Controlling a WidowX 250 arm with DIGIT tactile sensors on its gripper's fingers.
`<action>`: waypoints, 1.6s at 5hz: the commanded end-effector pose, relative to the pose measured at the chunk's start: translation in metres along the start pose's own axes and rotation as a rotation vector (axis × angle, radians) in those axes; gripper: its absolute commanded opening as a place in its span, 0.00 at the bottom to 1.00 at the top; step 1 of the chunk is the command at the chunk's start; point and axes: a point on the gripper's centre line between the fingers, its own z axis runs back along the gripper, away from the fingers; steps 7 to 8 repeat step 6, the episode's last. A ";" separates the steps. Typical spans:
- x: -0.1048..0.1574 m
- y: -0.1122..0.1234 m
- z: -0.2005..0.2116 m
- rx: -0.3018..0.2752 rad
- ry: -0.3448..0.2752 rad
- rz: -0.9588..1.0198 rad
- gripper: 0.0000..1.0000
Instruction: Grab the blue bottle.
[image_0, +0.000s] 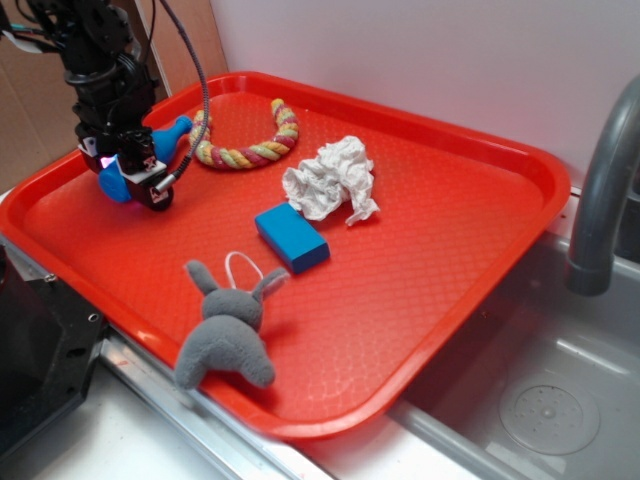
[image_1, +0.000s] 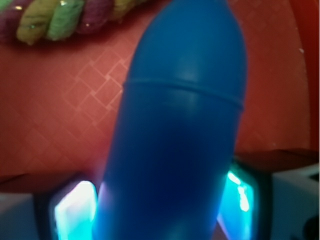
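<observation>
Your gripper (image_0: 130, 172) sits at the far left corner of the red tray (image_0: 440, 260), fingers down over the blue bottle (image_0: 160, 140). The wrist view shows the blue bottle's body running straight up between the two fingers (image_1: 75, 210), one pad lit on each side, both pressed close against the blue plastic. So the jaws are narrowed onto the bottle body and grip it; little gap shows either side. The bottle's neck and flared lip poke out beyond the fingers toward the back wall, its base end shows below the fingers on the left. You can't tell from either view whether the bottle is lifted or resting on the tray.

Just right of the fingers, beyond the bottle neck, lies the multicolored rope ring toy (image_0: 250, 135), curved, near but not touching the bottle as far as visible. Further right, well apart from the fingers, a crumpled white paper wad (image_0: 330, 180). Just in front of it the blue rectangular block (image_0: 291, 237), flat on the tray. Toward the near edge, a gray plush bunny (image_0: 228, 325) lies with its body overhanging the tray rim. Far right, off the tray, a gray faucet (image_0: 605, 170) over a metal sink (image_0: 530, 400).
</observation>
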 end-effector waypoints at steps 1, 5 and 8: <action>-0.030 -0.025 0.103 -0.031 -0.075 0.002 0.00; -0.014 -0.072 0.258 -0.178 -0.202 -0.220 0.00; -0.014 -0.075 0.259 -0.156 -0.202 -0.232 0.00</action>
